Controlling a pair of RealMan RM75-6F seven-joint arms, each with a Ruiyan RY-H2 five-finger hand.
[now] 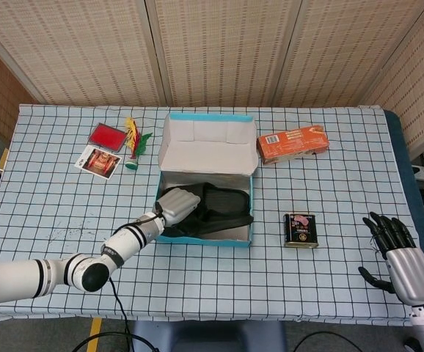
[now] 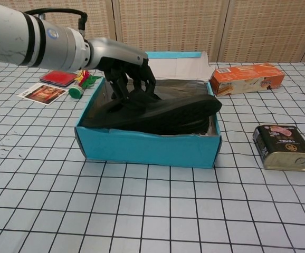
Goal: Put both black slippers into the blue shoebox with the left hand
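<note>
Blue shoebox (image 2: 147, 148) sits mid-table on the checked cloth (image 1: 50, 191), lid flap up at the back. Left hand (image 2: 126, 71) reaches in from the near-left corner, fingers (image 2: 139, 87) curled down onto the upper black slipper (image 2: 168, 108), gripping it. That slipper lies across the box, its heel end riding at the right wall's rim, its toe end low by the left wall. Second black slipper (image 2: 197, 126) lies beneath it on the box floor; only a sliver shows in the chest view, so its exact lie is hard to tell.

Right hand (image 1: 403, 257) hovers near the table's right front edge, fingers spread, holding nothing.

Round about: dark tin (image 2: 284, 147) right of the box, orange carton (image 2: 247, 78) behind right, red pad (image 1: 107, 136), photo card (image 1: 97, 161) and a feathered shuttlecock (image 1: 133, 143) at rear left.
</note>
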